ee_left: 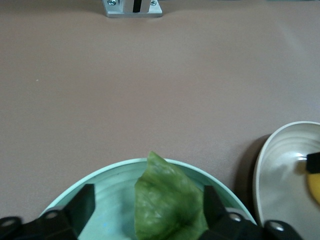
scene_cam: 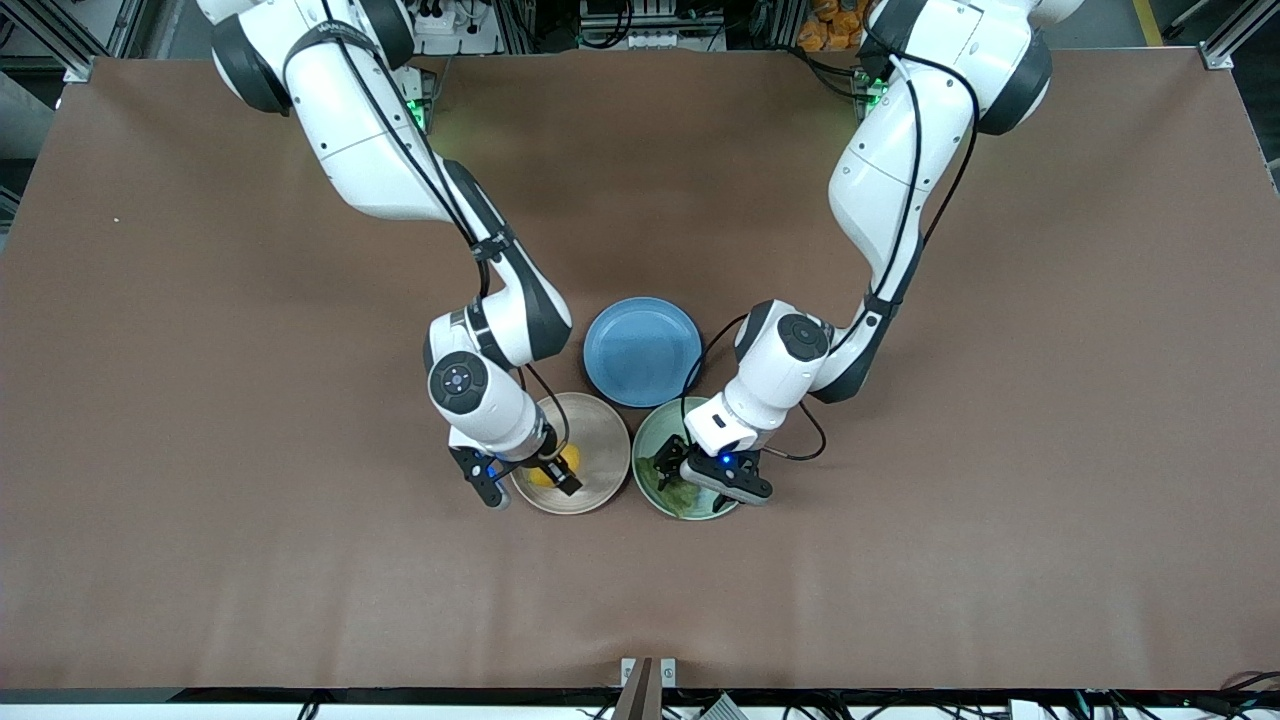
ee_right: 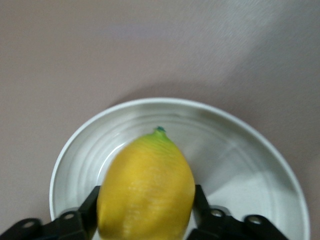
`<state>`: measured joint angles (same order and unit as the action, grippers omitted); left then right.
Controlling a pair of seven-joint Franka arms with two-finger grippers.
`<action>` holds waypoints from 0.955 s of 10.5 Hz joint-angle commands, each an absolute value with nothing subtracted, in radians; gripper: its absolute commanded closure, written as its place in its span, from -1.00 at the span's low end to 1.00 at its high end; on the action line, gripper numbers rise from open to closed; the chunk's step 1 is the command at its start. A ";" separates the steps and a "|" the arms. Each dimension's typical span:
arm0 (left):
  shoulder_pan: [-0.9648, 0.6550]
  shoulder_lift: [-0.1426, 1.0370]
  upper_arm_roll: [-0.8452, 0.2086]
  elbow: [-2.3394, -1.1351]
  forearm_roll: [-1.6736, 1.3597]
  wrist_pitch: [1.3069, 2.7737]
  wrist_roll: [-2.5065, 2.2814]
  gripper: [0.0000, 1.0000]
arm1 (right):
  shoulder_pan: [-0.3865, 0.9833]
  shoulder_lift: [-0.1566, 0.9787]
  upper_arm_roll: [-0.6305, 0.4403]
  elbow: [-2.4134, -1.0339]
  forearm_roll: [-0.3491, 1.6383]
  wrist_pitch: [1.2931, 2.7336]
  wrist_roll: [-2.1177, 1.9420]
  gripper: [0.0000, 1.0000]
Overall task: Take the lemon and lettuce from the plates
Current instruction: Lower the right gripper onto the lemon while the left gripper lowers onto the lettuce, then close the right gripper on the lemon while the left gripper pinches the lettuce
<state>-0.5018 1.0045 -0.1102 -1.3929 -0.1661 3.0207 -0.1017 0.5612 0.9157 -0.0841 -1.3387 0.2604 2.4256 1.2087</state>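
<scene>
The lemon [scene_cam: 546, 474] is between the fingers of my right gripper [scene_cam: 552, 470], low over the beige plate [scene_cam: 600, 425]. In the right wrist view the lemon [ee_right: 146, 180] fills the gap of the right gripper [ee_right: 146, 201], and both fingers are at its sides over the beige plate [ee_right: 240, 160]. The lettuce [scene_cam: 682, 492] lies in the mint green plate [scene_cam: 648, 440]. My left gripper [scene_cam: 676, 468] is down in that plate. In the left wrist view the left gripper [ee_left: 147, 202] is open around the lettuce [ee_left: 170, 200], one finger apart from the leaf, on the mint plate [ee_left: 107, 175].
An empty blue plate [scene_cam: 642, 350] sits farther from the front camera, touching both other plates. The two plates stand side by side. A metal bracket [scene_cam: 648, 672] is at the table's front edge and shows in the left wrist view [ee_left: 132, 7]. Brown tabletop lies all around.
</scene>
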 commanded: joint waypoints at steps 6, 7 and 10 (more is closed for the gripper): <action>-0.518 1.017 -0.100 -1.373 -0.193 3.031 -0.106 1.00 | 0.554 0.907 -0.098 -1.308 0.272 2.421 1.206 1.00; -0.517 1.014 -0.100 -1.373 -0.193 3.031 -0.104 1.00 | 0.551 0.896 -0.113 -1.305 0.272 2.386 1.198 1.00; -0.517 1.008 -0.100 -1.376 -0.187 3.027 -0.103 1.00 | 0.494 0.841 -0.121 -1.298 0.279 2.232 1.079 1.00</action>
<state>-0.5052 1.0064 -0.1094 -1.3856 -0.1661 3.0208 -0.1017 0.5451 0.9051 -0.1294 -1.2911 0.2604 2.3447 1.1787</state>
